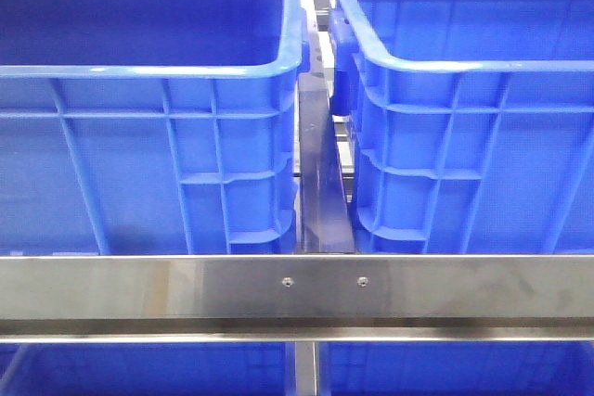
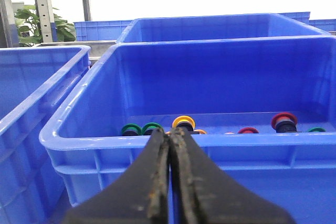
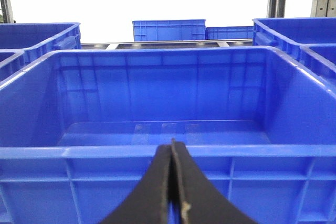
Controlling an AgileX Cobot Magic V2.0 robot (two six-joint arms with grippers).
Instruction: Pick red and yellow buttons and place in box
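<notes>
Nearest the front camera we log a brushed steel rail [image 1: 297,289] running across the lower view, with two small screws [image 1: 287,281] near its middle. Behind it stand two deep blue crates side by side, one at 9 o'clock [image 1: 148,164] and its twin at 3 o'clock [image 1: 464,164], apart, with a narrow steel upright [image 1: 320,183] between them. We read no brand, label or writing on rail or crates.

From the left wrist we see the left end effector [image 2: 170,135], dark fingers pressed together, nothing between them, hovering just outside the near rim of a blue crate [image 2: 94,145]. On that crate's floor lie small round buttons: a yellow-orange one [image 2: 184,121] just past the fingertips, a red one [image 2: 284,118] toward 3 o'clock on a dark base, another red one [image 2: 248,130] between them, and green ones [image 2: 131,128] toward 9 o'clock. A potted plant [image 2: 39,24] stands far off at 10 o'clock.

From the right wrist, the right end effector [image 3: 172,145] is likewise closed on nothing, at the near rim of another blue crate, the box [image 3: 168,153]; what we can see of its floor holds no buttons. More blue crates [image 3: 168,30] stand beyond at 12 o'clock.
</notes>
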